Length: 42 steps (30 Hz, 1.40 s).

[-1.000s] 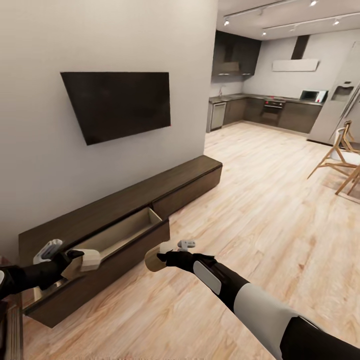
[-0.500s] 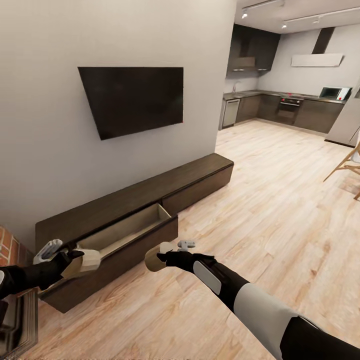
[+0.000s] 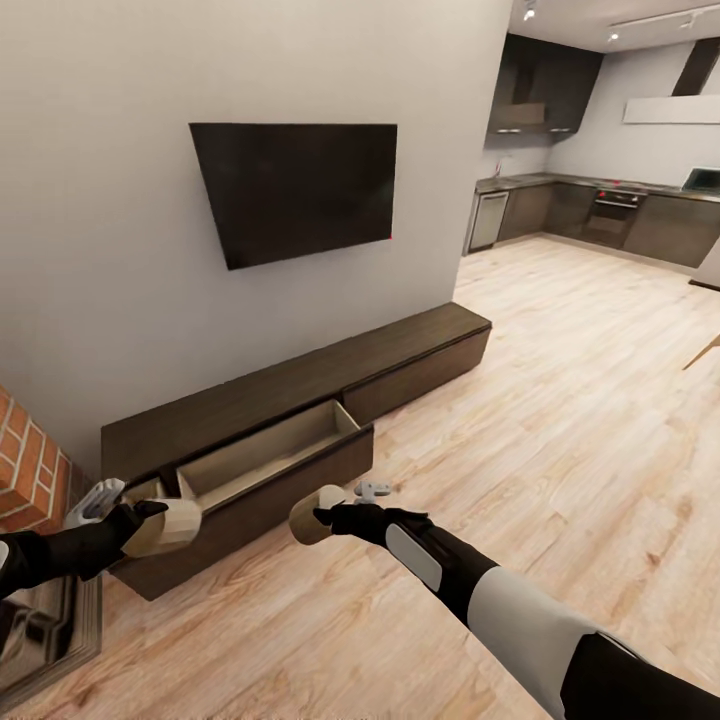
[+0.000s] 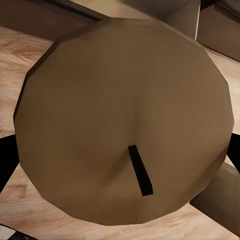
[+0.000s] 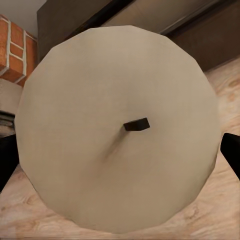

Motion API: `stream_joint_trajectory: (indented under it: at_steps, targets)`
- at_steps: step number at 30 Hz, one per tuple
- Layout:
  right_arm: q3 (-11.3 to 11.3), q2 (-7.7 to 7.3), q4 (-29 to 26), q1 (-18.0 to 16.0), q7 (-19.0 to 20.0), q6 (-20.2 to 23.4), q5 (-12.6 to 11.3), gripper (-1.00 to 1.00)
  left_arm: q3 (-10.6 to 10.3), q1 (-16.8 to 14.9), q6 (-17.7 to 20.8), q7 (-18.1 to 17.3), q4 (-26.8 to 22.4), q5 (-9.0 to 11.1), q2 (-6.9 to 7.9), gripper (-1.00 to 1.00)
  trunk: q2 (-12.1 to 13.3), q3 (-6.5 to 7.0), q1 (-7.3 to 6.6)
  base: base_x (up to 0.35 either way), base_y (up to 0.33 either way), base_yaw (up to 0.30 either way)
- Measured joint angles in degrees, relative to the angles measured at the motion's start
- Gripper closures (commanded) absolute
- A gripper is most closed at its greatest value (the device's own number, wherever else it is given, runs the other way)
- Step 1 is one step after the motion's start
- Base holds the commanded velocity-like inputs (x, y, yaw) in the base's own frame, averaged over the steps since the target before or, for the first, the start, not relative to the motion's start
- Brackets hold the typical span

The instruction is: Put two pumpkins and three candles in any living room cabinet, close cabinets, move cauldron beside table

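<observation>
A long low dark brown cabinet (image 3: pixel 300 385) runs along the wall under the TV, with one drawer (image 3: pixel 265 455) pulled out showing a pale beige inside. My left gripper (image 3: pixel 150 525) is shut on a beige candle (image 3: pixel 170 525) just in front of the open drawer's near end. My right gripper (image 3: pixel 325 517) is shut on a second candle (image 3: pixel 310 520) above the floor, in front of the drawer. Each wrist view looks onto a candle's round top with its dark wick: the left candle (image 4: pixel 125 120) and the right candle (image 5: pixel 120 130).
A black TV (image 3: pixel 295 185) hangs on the grey wall. Brick fireplace (image 3: pixel 25 465) and a dark hearth edge (image 3: pixel 50 630) lie at the left. Wood floor (image 3: pixel 560 420) stretches right toward the kitchen units (image 3: pixel 600 215).
The whole view has swung left: cabinet and TV slid right, brick fireplace came into sight, chairs left the frame. Both grippers hold their candles as before.
</observation>
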Motion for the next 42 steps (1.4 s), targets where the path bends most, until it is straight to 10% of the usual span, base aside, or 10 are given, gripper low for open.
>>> stream_joint_trajectory:
  at_steps: [42]
  targets:
    - [1.6,0.03,0.0,0.1,-0.3,-0.2,0.1,1.00,-0.1,0.0,0.1,0.0,0.0,-0.3,0.00,1.00,0.0,0.09,0.00,0.000,0.000,0.186]
